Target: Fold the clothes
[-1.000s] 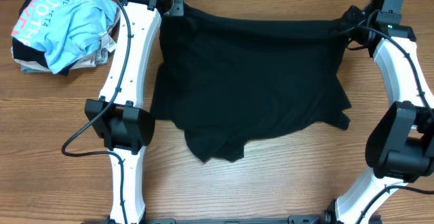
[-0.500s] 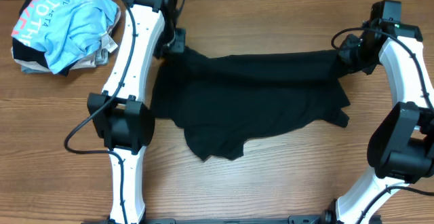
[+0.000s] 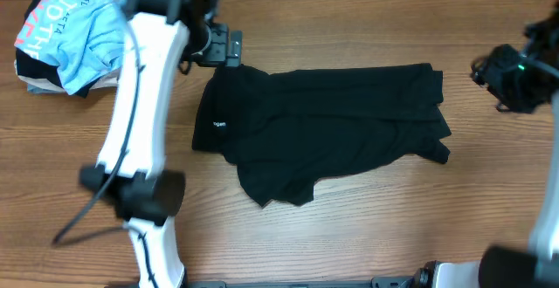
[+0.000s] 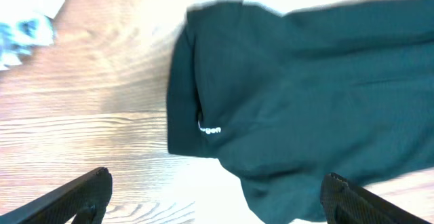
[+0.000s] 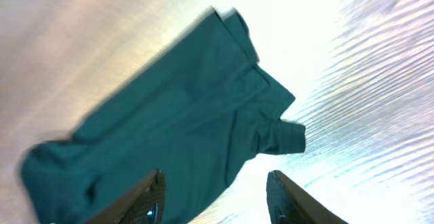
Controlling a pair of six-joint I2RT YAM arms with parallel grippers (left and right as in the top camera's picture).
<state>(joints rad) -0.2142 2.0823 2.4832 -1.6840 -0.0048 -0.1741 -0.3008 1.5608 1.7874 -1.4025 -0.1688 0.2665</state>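
The black shirt (image 3: 332,122) lies flat in the middle of the table (image 3: 367,244). It forms a wide band whose far edge runs straight and looks doubled over, so I judge one lengthwise fold is made. Its small white logo (image 3: 218,124) faces up near the left end. A loose flap (image 3: 275,188) sags out past the near edge, and a sleeve (image 3: 439,151) pokes out at the right end, so the band is not yet tidy.

My left pincer (image 4: 215,178) hangs above the shirt's far left corner, fingers spread wide with nothing between them. My right pincer (image 5: 215,178) is also spread and empty, well off the right end and blurred from overhead. Both sit clear of the cloth, I think, so nothing drags the fold out of line.

Next I would tuck in that near flap, then bring the two ends together. The fabric is soft and may slide.

A heap of other clothes with a light-blue T-shirt (image 3: 83,30) on top sits at the far left corner — well apart from the shirt.
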